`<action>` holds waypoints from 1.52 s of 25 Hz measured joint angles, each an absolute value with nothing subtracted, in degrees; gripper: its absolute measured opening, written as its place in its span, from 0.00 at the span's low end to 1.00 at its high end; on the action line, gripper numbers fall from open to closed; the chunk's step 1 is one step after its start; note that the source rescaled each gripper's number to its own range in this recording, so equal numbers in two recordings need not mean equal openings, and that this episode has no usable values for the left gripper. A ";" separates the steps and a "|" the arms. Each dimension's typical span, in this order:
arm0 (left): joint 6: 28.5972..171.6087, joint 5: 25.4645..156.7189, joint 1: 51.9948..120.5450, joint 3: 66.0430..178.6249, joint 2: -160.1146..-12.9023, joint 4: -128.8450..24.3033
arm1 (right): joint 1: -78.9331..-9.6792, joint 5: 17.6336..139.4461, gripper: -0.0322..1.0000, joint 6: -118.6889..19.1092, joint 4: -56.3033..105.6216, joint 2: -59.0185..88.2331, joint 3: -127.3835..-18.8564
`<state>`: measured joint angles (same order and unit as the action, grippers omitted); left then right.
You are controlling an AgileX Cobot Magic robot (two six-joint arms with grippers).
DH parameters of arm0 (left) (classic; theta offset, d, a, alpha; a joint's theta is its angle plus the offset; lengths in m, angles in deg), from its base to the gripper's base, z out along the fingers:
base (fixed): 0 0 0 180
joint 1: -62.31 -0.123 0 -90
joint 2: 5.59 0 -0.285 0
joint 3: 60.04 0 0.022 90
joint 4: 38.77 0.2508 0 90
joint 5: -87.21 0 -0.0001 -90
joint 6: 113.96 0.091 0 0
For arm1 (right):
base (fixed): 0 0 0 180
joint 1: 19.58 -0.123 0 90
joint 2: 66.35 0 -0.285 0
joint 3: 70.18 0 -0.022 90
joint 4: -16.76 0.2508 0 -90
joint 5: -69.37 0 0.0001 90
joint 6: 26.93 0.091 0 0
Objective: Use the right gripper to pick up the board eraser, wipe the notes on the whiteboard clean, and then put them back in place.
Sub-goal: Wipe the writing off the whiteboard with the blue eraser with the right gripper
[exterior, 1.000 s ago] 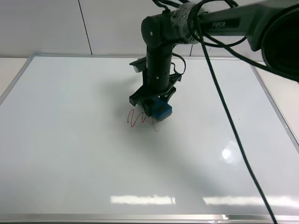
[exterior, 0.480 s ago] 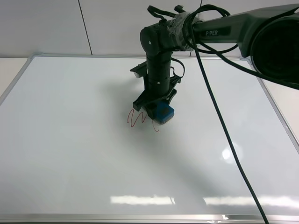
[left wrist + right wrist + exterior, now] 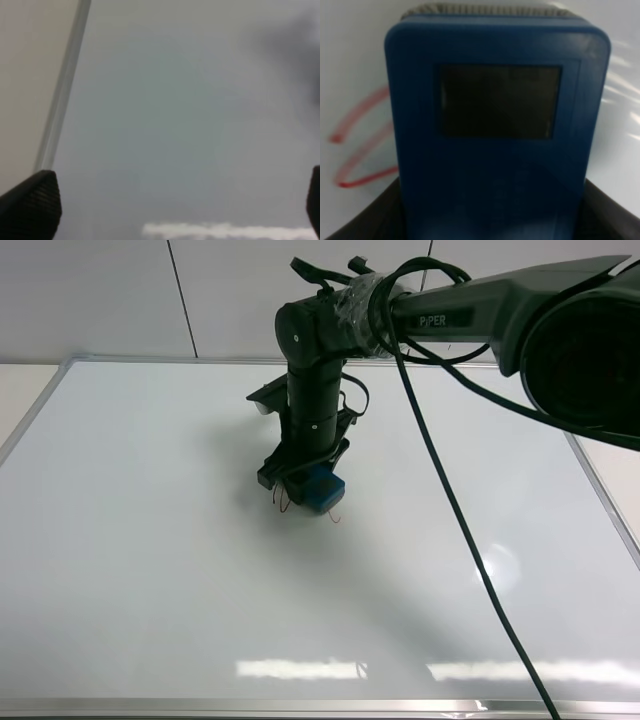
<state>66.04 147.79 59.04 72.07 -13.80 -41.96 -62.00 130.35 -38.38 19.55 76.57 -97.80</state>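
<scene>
My right gripper (image 3: 305, 483) is shut on the blue board eraser (image 3: 320, 490) and presses it onto the whiteboard (image 3: 150, 540) over the red notes (image 3: 283, 502). Only small bits of the scribble show beside the eraser in the high view. In the right wrist view the eraser (image 3: 495, 125) fills the frame, with red strokes of the notes (image 3: 360, 150) beside it. My left gripper (image 3: 180, 210) is open over the board near its silver frame (image 3: 62, 95); only its two black fingertips (image 3: 30, 205) show.
The right arm (image 3: 470, 310), marked "PIPER", with black cables reaches in from the upper right across the board. A pale wall lies behind the board's far edge. Light glare streaks lie near the board's front edge.
My right gripper has slid the eraser to the left, over the red scribble. Most of the scribble that showed before is now covered or gone.
</scene>
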 joint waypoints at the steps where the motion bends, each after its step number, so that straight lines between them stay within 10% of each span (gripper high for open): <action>1: 66.04 147.79 59.04 72.07 -13.80 -41.96 | -62.61 130.36 0.04 -38.56 20.16 76.57 -97.80; 16: 66.04 147.79 59.04 72.07 -13.80 -41.96 | -70.76 130.97 0.04 -39.85 23.06 76.87 -97.91; 38: 66.04 147.79 59.04 72.07 -13.80 -41.96 | -57.15 125.10 0.04 -36.86 20.42 76.98 -98.38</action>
<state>66.04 147.79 59.04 72.07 -13.80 -41.96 -57.15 125.10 -36.86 20.42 76.98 -98.38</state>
